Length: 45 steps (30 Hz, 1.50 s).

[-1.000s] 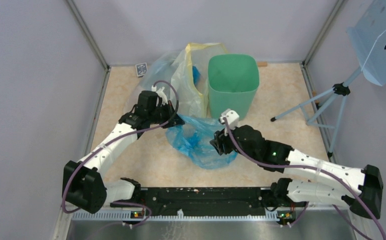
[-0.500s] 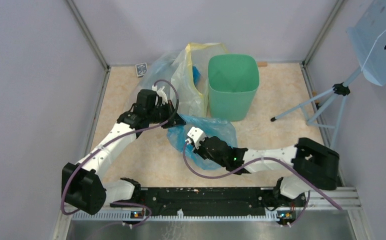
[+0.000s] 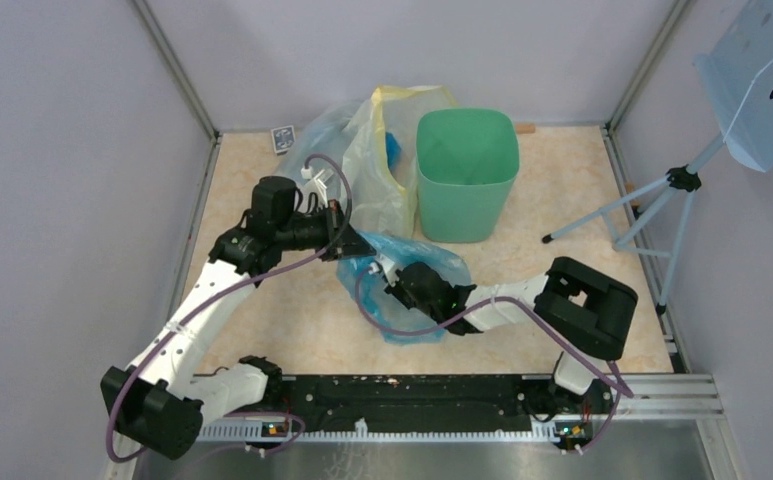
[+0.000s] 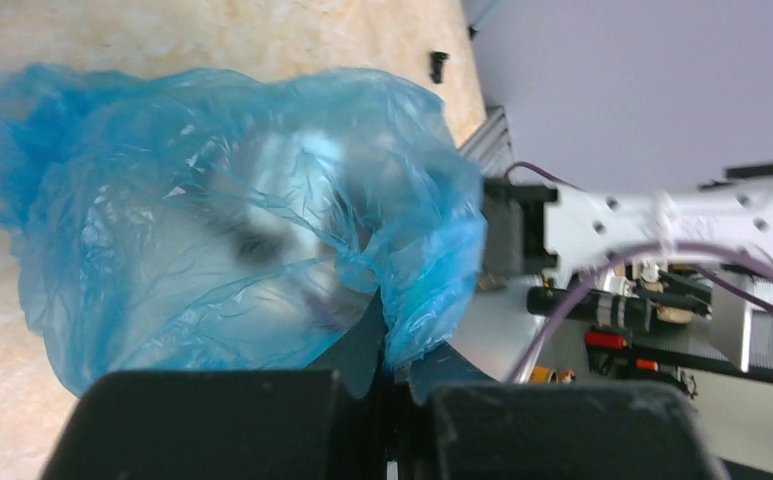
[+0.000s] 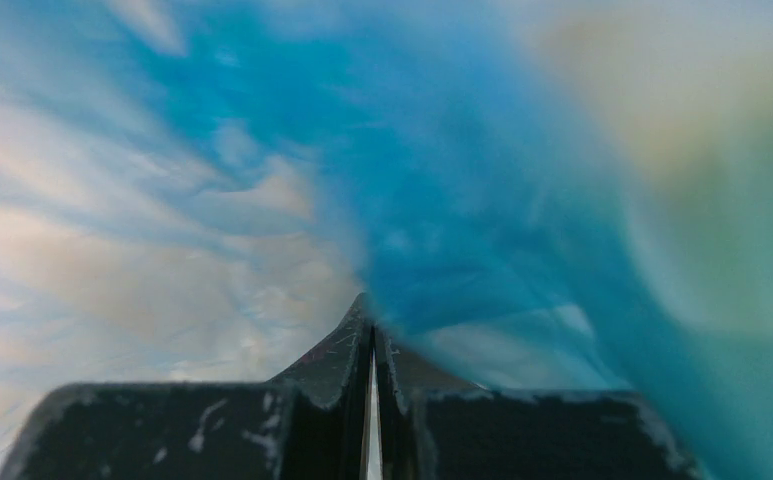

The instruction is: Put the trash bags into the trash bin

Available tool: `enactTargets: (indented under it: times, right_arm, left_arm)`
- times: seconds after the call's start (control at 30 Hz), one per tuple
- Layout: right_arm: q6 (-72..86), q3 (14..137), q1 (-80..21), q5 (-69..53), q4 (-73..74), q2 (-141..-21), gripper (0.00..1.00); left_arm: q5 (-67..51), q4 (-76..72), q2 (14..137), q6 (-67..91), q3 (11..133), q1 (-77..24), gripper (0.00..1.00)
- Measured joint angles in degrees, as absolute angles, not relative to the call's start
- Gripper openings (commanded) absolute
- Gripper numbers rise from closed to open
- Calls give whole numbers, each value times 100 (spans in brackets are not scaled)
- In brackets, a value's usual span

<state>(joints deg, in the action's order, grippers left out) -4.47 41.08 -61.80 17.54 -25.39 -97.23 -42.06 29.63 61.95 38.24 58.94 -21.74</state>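
Left claw (image 3: 348,233) on diagonal blue bag (image 3: 414,260)

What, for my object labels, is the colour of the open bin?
The trash bin is plain mint green, clearest in the top external view.

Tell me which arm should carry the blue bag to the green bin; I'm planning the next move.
Left, probably. The left gripper is shut on the raised edge of the trash bag, with the trash bin close by. The right gripper, jaws closed, lies against the film; its hold is unclear.
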Motion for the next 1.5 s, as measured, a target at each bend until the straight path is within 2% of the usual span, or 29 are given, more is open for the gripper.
enactTargets:
  times: [0.17, 0.53, 0.67, 1.0, 1.13, 1.37, 1.5]
  right_arm:
    - [47, 4296, -5511, 1269, -2128, -9727, 0]
    - [1372, 4488, -5177, 464, -1459, -9736, 0]
    - [1500, 4257, -5124, 357, -1256, -9380, 0]
    - [1168, 3876, -5439, 932, -965, -7741, 0]
    - [1109, 4003, -5452, 1194, -718, -7666, 0]
    - [1076, 4036, -5531, 725, -749, -7524, 0]
    - [1356, 4375, -5588, 1452, -268, -7631, 0]
  left_arm:
    - [-4853, 3109, 6110, 3874, 6311, -2174, 0]
    - [-5749, 3050, 5583, 4215, 7168, -2174, 0]
    - [-5861, 2995, 5533, 4296, 7255, -2174, 0]
    - [-5553, 3006, 5795, 4176, 7052, -2174, 0]
    - [-5454, 3033, 5907, 4091, 6995, -2174, 2]
    - [-4991, 3330, 5968, 3605, 6993, -2174, 0]
    - [-4469, 3592, 6112, 3229, 6783, -2174, 0]
